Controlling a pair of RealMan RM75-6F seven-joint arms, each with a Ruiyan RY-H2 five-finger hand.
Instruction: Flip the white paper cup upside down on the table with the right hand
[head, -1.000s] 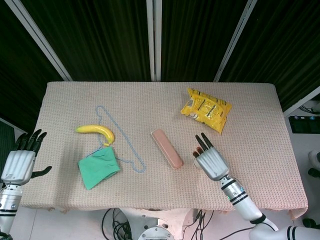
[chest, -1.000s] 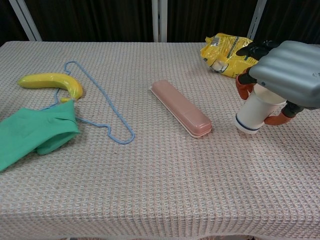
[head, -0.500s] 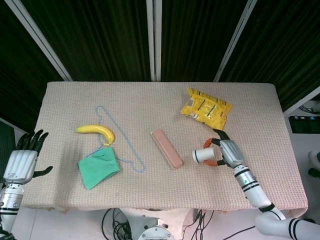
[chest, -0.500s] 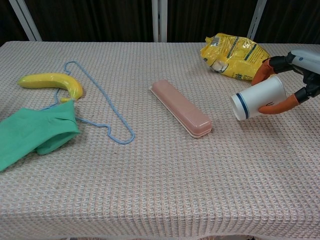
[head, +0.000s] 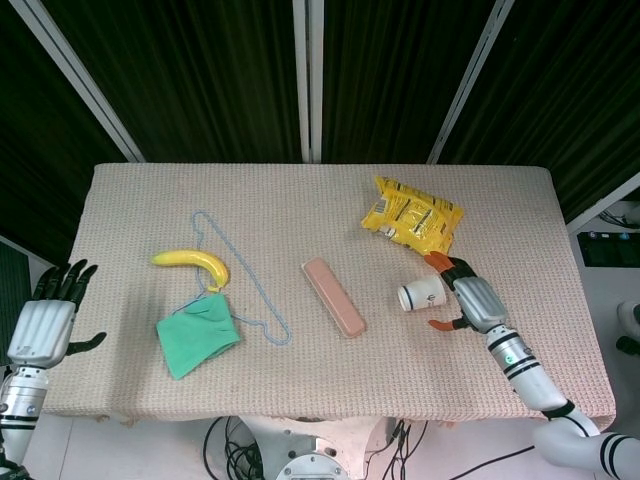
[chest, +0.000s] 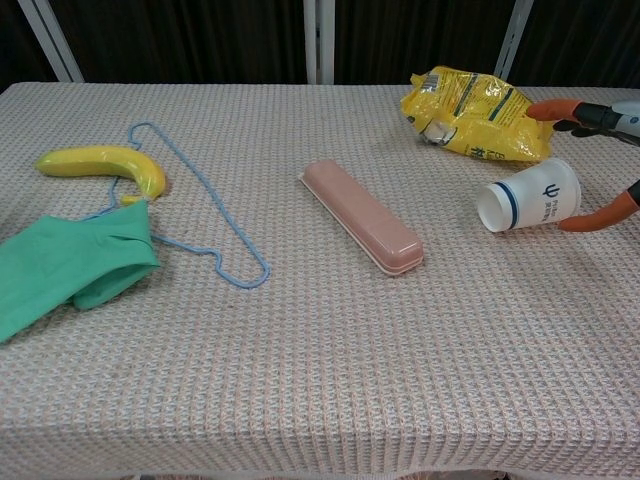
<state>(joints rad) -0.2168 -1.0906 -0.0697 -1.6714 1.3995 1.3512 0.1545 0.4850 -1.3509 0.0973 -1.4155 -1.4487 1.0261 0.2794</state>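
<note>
The white paper cup (head: 420, 295) (chest: 530, 198), with a blue ring near its base, lies on its side on the table, its base facing the pink case. My right hand (head: 472, 300) is just to the cup's right, by its mouth. Its orange-tipped fingers (chest: 600, 213) are spread on either side of the cup and do not grip it. The chest view shows only these fingers, at the right edge. My left hand (head: 45, 320) hovers off the table's left edge with its fingers apart and nothing in it.
A pink oblong case (head: 334, 297) (chest: 362, 215) lies left of the cup. A yellow snack bag (head: 412, 220) (chest: 470, 100) sits just behind it. On the left are a banana (head: 192, 262), a green cloth (head: 197, 334) and a blue clothes hanger.
The right hand turned the cup from mouth-up to sideways, then drew back to the right and spread its fingers. The cup now lies on its side. The left hand has barely moved.
</note>
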